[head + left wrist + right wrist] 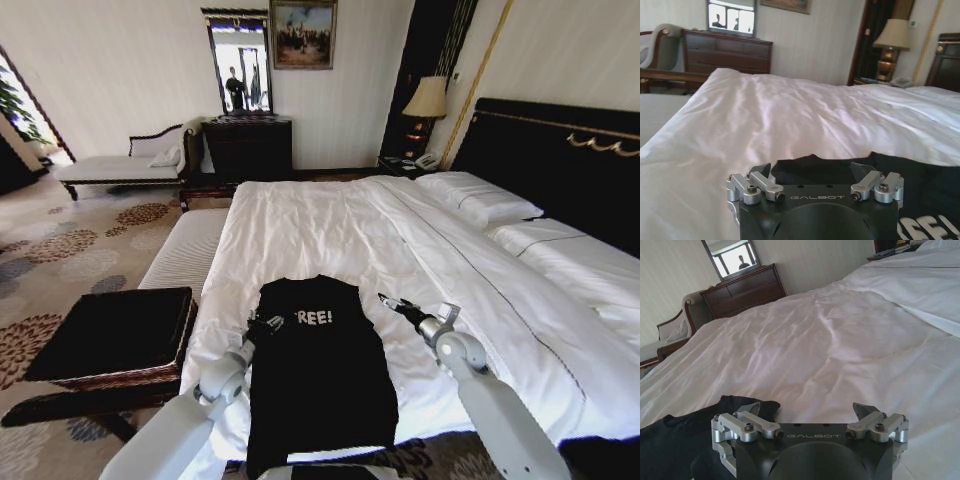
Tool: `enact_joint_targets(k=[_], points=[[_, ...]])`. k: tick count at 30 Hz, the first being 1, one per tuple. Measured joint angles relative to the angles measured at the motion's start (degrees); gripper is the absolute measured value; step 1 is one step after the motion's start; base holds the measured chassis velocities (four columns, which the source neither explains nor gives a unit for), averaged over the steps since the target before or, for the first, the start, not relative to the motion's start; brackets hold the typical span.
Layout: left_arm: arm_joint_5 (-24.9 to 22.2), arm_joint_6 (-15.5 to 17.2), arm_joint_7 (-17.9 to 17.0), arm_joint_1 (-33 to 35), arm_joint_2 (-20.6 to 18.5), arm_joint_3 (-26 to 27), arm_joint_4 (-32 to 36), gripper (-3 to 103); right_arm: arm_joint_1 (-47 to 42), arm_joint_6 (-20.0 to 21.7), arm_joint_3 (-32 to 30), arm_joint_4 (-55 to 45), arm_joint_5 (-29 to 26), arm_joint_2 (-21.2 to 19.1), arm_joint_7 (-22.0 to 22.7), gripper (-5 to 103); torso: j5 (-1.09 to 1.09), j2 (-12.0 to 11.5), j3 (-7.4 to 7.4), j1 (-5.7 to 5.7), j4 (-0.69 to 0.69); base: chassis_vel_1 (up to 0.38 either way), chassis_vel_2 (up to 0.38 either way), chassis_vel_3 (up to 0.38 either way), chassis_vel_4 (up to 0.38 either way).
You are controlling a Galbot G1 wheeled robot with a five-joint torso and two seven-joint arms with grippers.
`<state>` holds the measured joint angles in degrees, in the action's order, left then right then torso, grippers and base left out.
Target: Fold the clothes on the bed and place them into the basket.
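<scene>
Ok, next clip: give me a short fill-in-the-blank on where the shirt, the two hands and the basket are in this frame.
1. The black T-shirt lies flat on the white ____.
2. The left hand is at the shirt's left edge, and its fingers are ____.
3. The right hand is over the white duvet, ____ the shirt.
4. The basket stands on a bench to the robot's ____ of the bed.

Missing words: bed; open; beside; left
</scene>
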<state>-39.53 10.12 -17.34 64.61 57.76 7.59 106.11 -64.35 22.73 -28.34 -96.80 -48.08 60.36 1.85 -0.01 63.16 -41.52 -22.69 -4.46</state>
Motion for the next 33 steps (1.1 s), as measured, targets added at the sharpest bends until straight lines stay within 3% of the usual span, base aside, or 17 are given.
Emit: enact_joint_targets(k=[2,5,14,23,25,33], points=[[-3.7,0.1,-0.8,-0.5,1.1,2.8,-1.8,97,0.8,-1.0,1.3,1.4,2.6,0.7,0.0,100,0.01,0.0,-0.01,0.00,-0.01,0.000,0.000,0.000,0.000],[-6.3,0.4,-1.4,-0.6,2.3,4.9,-4.0,100,1.6,-1.5,2.5,2.5,5.0,1.9,0.0,100,0.00,0.0,-0.01,0.00,0.01,0.000,0.000,0.000,0.000],[-8.1,0.7,-1.2,-0.8,3.1,5.5,-6.0,100,2.0,-1.5,2.8,2.8,5.3,1.8,0.0,100,0.00,0.0,-0.01,0.00,0.01,-0.006,-0.005,0.006,0.005],[-12.1,1.5,3.1,-7.1,4.0,2.5,-14.3,100,1.0,-2.1,2.2,2.2,3.4,0.9,0.6,100,0.03,0.0,-0.01,-0.01,-0.02,-0.067,-0.061,0.059,0.048],[-12.7,1.5,6.1,-10.7,5.0,1.3,-18.5,100,1.0,-2.0,2.2,2.0,2.7,0.6,0.7,100,0.00,0.0,-0.01,-0.01,-0.02,0.000,0.000,0.000,0.000],[-12.4,1.6,6.4,-16.4,6.3,0.7,-26.2,98,1.4,-1.7,1.9,1.9,1.8,0.0,0.9,100,0.00,0.0,-0.01,-0.01,0.01,0.000,0.000,0.000,0.000]])
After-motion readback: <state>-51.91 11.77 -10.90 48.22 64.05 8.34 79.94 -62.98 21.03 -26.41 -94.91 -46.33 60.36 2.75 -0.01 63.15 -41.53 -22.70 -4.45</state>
